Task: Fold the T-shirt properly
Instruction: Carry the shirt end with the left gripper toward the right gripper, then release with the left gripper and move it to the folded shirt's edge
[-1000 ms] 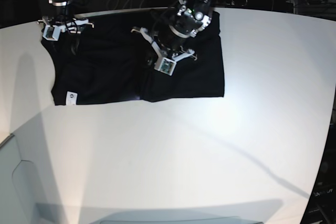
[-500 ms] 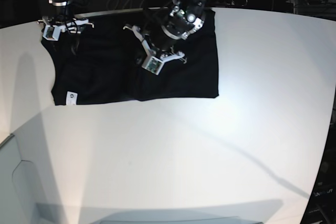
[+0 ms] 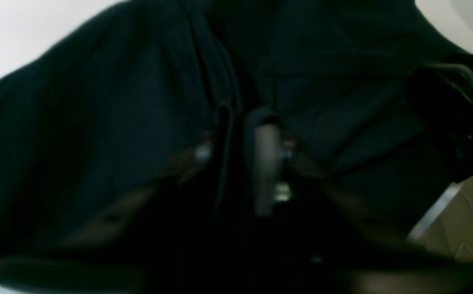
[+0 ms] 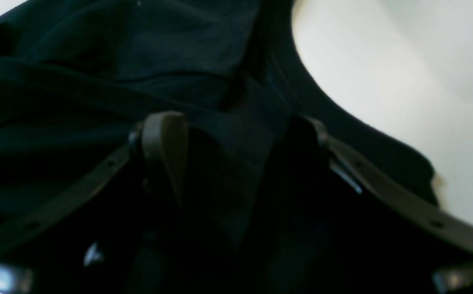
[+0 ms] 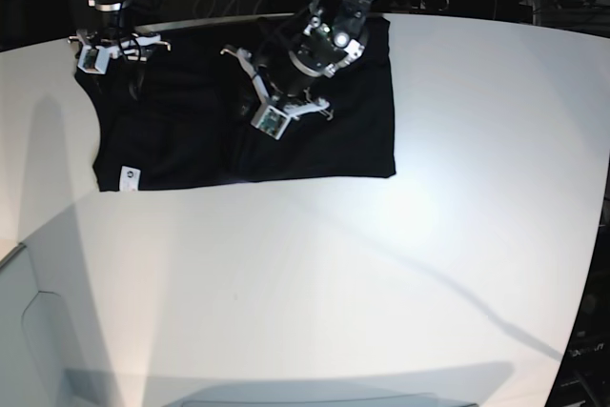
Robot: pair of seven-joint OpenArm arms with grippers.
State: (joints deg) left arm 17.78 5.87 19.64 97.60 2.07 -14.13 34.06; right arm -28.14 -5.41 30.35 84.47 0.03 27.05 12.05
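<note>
A: While the black T-shirt (image 5: 315,131) lies across the far part of the white desk (image 5: 381,283), can any writing be read on it?

B: None. A small white label tag (image 5: 127,176) shows at the shirt's near corner on the base view's left, but its marks are too small to read.

A: And the left end effector (image 5: 276,102)?

B: It sits over the middle of the shirt. In its wrist view a fold of black cloth runs between the fingers (image 3: 264,163), though the blur leaves me unable to tell whether they grip it.

A: The right end effector (image 4: 236,139)?

B: Its fingers stand wide apart over the shirt's edge, beside the bare desk, clamping nothing.
</note>
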